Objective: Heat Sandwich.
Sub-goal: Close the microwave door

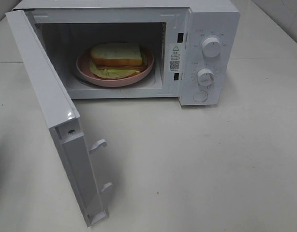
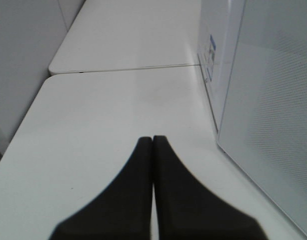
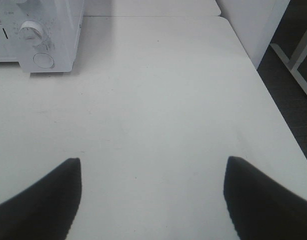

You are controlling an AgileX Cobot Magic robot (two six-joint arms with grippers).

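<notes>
In the high view a white microwave (image 1: 214,19) fills the upper half of the frame, and its door (image 1: 42,87) is swung wide open toward the lower left. The sandwich (image 1: 116,54) sits inside the oven, in the upper middle of the frame, lying on a round pink plate (image 1: 83,70). Its white bread with a tan crust is on top, and a yellow-green filling spreads out along the front edge onto the plate.

The control panel at the upper right of that view carries 2 round knobs, the upper knob (image 1: 211,47) and the lower knob (image 1: 205,76), with a round button (image 1: 200,96) under them. A warning label (image 1: 175,57) is stuck on the oven frame just beside the opening. 2 latch hooks (image 1: 97,144) stick out of the door's inner edge in the lower left. The white table (image 1: 211,159) takes up the rest of the frame, and neither arm shows in this view.

The left gripper (image 2: 153,137) has its 2 dark fingers pressed together with nothing between them. It hangs over the table just beside the door's outer face. The right gripper (image 3: 153,160) has its fingers spread wide apart and holds nothing. It is over bare table, well apart from the microwave's control panel.
</notes>
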